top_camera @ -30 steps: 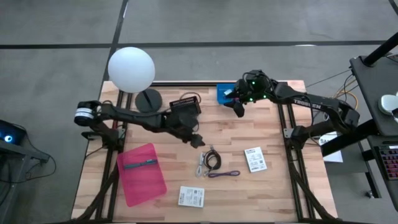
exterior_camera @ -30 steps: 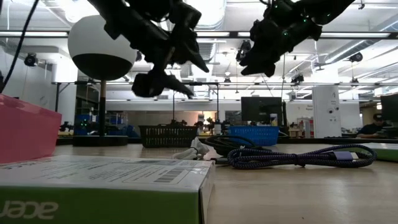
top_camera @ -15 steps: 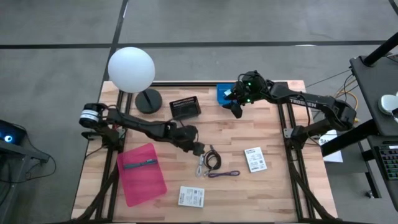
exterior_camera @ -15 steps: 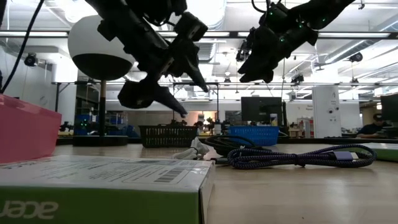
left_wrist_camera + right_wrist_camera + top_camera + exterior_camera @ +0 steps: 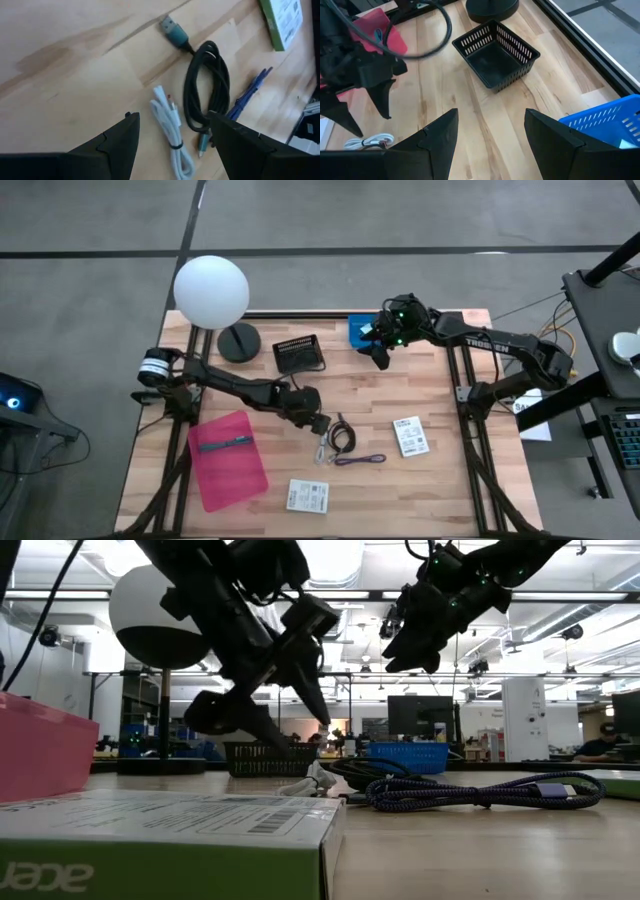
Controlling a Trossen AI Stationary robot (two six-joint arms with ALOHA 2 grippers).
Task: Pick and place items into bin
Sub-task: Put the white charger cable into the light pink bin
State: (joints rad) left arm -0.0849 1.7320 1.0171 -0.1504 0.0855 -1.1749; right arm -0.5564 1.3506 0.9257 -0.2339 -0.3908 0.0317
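My left gripper (image 5: 322, 423) is open and hovers low over the table's middle, just left of the coiled cables. In the left wrist view its fingers (image 5: 172, 116) stand on either side of the white cable (image 5: 171, 131), apart from it. The black cable (image 5: 207, 95) and purple cable (image 5: 360, 460) lie beside the white one, flat on the wood. My right gripper (image 5: 381, 358) is open and held high beside the blue bin (image 5: 361, 330). The teal cable (image 5: 225, 444) lies on a pink tray (image 5: 228, 460). White packets (image 5: 410, 436) (image 5: 307, 495) lie flat. No cube shows.
A black mesh basket (image 5: 298, 355) stands on the far side of the table between the arms. A lamp with a white globe (image 5: 211, 290) and a round black base (image 5: 238, 340) stands at the far left. Bare wood lies between the cables and the basket.
My left gripper has moved from beside the black basket toward the table's near edge and down, and now sits low beside the coiled cables with its fingers still open. The cables and packets lie as before.
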